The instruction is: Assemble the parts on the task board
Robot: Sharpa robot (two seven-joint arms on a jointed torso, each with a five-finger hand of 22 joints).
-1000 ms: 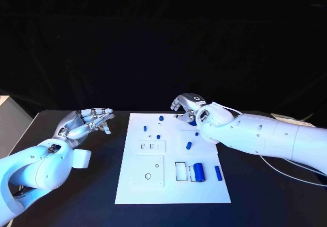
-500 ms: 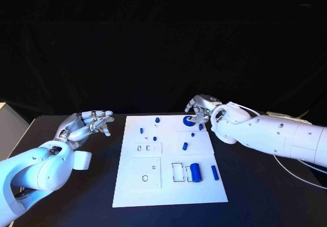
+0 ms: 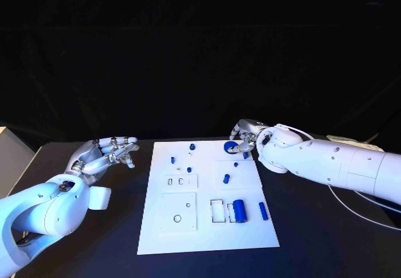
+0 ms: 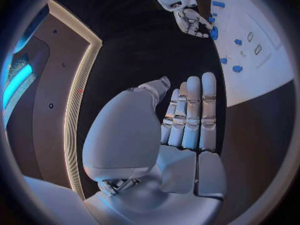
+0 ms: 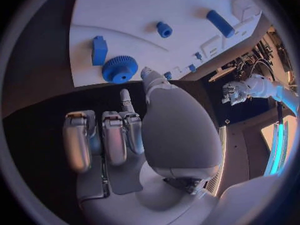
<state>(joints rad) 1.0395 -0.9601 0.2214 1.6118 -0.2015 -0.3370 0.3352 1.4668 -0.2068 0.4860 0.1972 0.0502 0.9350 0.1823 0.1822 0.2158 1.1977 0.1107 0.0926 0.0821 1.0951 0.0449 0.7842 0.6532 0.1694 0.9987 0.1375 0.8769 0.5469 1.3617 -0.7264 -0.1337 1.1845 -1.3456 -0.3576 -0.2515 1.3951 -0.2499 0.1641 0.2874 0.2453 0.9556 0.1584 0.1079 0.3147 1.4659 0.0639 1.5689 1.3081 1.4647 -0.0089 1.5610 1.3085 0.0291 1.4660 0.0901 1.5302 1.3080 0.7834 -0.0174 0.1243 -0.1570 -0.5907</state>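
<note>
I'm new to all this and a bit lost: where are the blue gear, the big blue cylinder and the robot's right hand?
blue gear [image 5: 120,68]: right wrist view, on its toothed top face.
big blue cylinder [image 3: 240,211]: head view, on the middle of its side.
right hand [image 3: 243,138]: head view, on the silver fingers near the gear.

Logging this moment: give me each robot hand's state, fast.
Left robot hand: open, holding nothing.
Right robot hand: open, by the blue gear, holding nothing.
</note>
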